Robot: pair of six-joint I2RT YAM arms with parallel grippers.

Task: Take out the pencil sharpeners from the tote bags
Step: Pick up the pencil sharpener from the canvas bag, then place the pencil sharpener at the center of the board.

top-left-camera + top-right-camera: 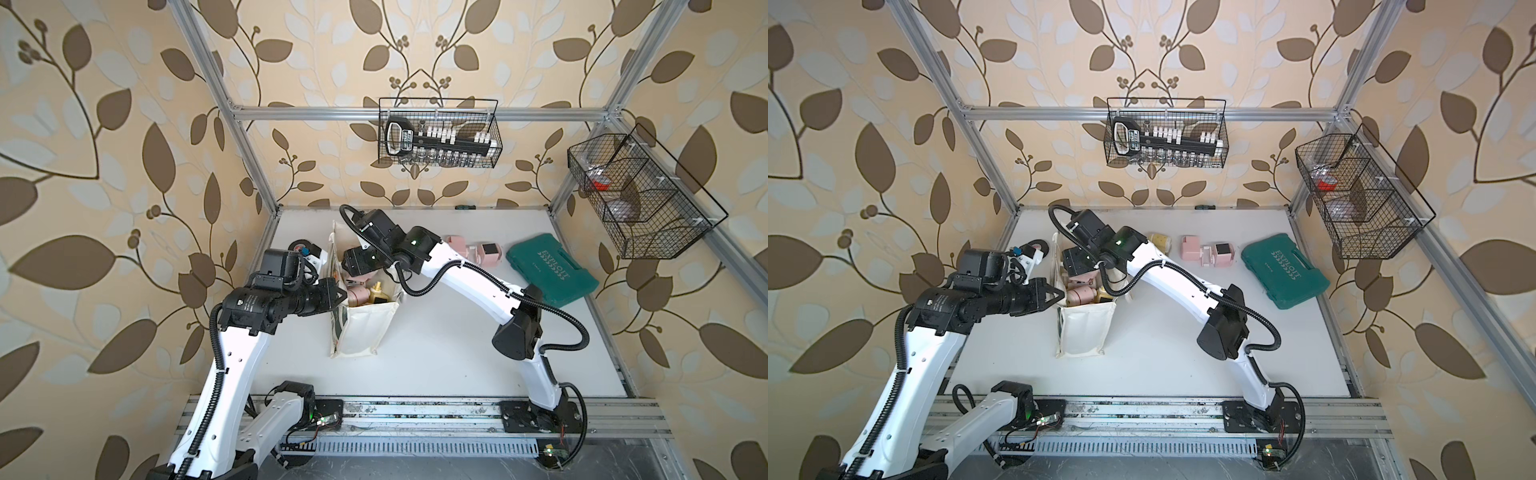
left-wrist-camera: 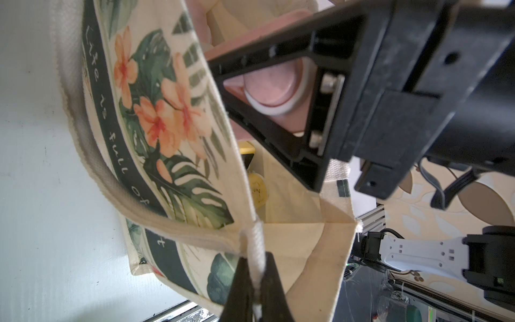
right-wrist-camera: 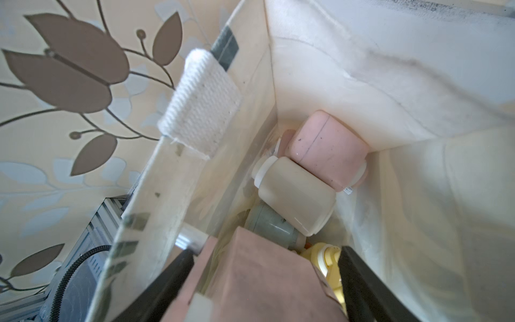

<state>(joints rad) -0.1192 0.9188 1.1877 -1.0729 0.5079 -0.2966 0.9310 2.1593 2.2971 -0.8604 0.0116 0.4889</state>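
A: L pincer [image 2: 257, 281] – status?
B: Jaws pressed together on the tote bag's [image 1: 361, 328] white handle strap [image 2: 255, 251], at the rim, holding the mouth open. Only the L wrist view shows that pinch; in both top views it just looks parked at the bag's edge.

A: R pincer [image 3: 264, 278]?
B: Down inside the bag. R wrist view: jaws apart, a pink sharpener [image 3: 256, 278] between them, one finger [image 3: 172, 281] against its side. Can't tell if the other finger touches, so grip not confirmed. In a top view the wrist hides all that.

A: What else is in the bag?
B: R wrist view shows a second pink one [image 3: 328, 150] in the far corner, a cream one [image 3: 298, 192] touching it, a grey-green one under that, yellow near the other finger. Tops show only a pink and a yellow one near the mouth.

A: Outside?
B: Two pink sharpeners [image 1: 478, 251] on the tabletop [image 1: 436, 353], just beside the teal EXPLOIT case [image 1: 552, 270]. A yellow one [image 1: 1160, 242] shows in a top view only, behind the R arm.

A: Room?
B: Tight inside, canvas walls close on both sides. Near half of the tabletop, betw. bag and R arm base, is bare.
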